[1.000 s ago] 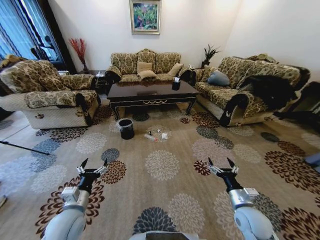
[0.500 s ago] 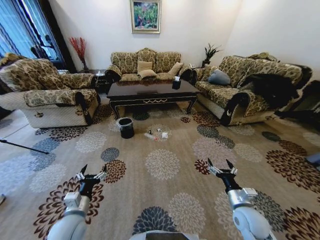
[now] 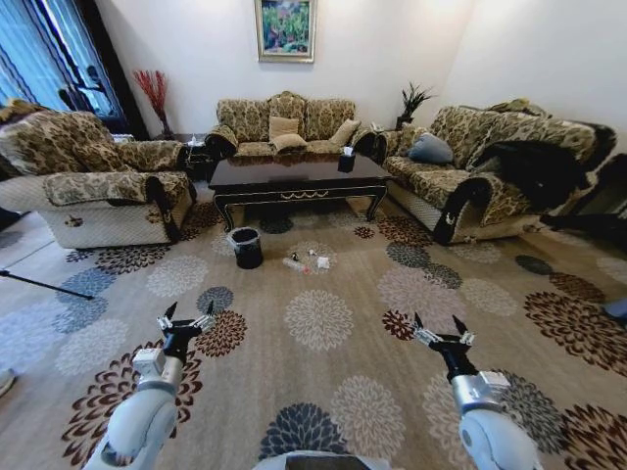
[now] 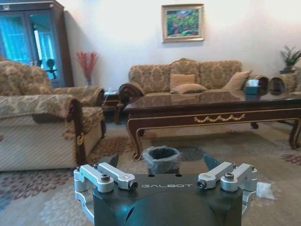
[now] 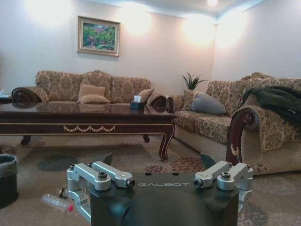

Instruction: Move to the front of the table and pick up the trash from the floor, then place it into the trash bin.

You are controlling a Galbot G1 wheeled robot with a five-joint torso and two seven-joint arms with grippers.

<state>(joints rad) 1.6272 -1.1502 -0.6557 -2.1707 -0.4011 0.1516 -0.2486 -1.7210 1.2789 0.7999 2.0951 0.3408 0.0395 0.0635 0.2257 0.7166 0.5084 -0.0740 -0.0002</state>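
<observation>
Both grippers, left gripper [image 3: 186,320] and right gripper [image 3: 442,330], hover spread apart; right wrist view reveals the bottle [image 5: 55,201].

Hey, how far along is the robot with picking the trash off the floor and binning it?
Early stage. Nothing looks done: the plastic bottle and white scraps lie on the carpet before the table, beside the trash bin. In hand: nothing; the left gripper and right gripper hang well short of them, jaws open. Left: closing in, picking up, dropping each piece in.
</observation>
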